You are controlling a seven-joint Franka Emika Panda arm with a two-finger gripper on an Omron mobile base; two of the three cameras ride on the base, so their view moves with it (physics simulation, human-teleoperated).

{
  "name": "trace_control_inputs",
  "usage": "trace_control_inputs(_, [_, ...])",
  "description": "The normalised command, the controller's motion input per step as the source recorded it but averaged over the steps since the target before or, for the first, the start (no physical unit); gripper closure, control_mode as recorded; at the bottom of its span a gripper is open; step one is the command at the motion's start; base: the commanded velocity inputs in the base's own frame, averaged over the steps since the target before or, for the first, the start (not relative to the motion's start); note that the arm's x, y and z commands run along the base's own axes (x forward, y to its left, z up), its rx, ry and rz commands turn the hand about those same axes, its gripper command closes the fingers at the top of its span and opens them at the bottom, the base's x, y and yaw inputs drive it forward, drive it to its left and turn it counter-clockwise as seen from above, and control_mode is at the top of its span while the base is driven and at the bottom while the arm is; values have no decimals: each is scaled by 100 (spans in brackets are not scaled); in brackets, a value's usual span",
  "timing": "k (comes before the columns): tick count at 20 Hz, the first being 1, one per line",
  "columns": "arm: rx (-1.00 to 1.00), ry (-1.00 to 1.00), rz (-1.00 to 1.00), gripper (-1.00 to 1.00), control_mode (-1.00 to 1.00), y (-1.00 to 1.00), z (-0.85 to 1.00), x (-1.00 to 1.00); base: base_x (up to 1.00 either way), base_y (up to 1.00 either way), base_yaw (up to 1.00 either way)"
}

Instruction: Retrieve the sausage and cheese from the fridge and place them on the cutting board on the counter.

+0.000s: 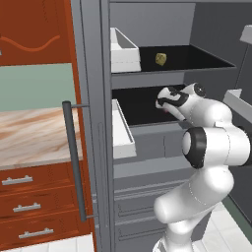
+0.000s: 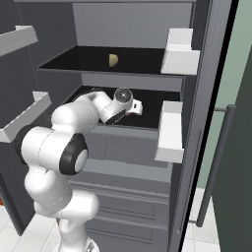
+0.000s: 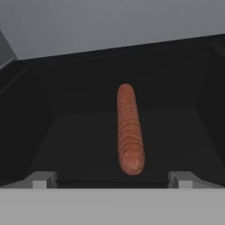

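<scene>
Reached into fridge (image 1: 147, 147) w/ pincer (image 3: 112, 179) spread wide, sausage (image 3: 128, 129) lying lengthwise btwn tips. Prob best pushed in further, clamped mid-length. Cheese (image 1: 161, 59) sat one shelf up.

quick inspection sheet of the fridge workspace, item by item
surface: dark lower shelf inside the open fridge; a second dark shelf above it
job's things: sausage lies lengthwise on the lower shelf, straight ahead of the hand, untouched; cheese sits on the upper shelf; cutting board not seen
clutter: nothing seen on the shelves besides the two foods
grippers: hand reaches into the lower shelf, open, empty, fingertips either side of the sausage's near end
cables: nothing seen
surroundings: white door bins on both open doors; marbled counter over red-brown drawers to the left; tiled floor below
</scene>
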Motion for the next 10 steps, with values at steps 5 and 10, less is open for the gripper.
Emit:
trace_control_inputs(5, [0,0,4,-100,-100,0,-17,9,0,0,0])
trace_control_inputs(10, [0,0,4,-100,-100,0,-6,14,0,0,0])
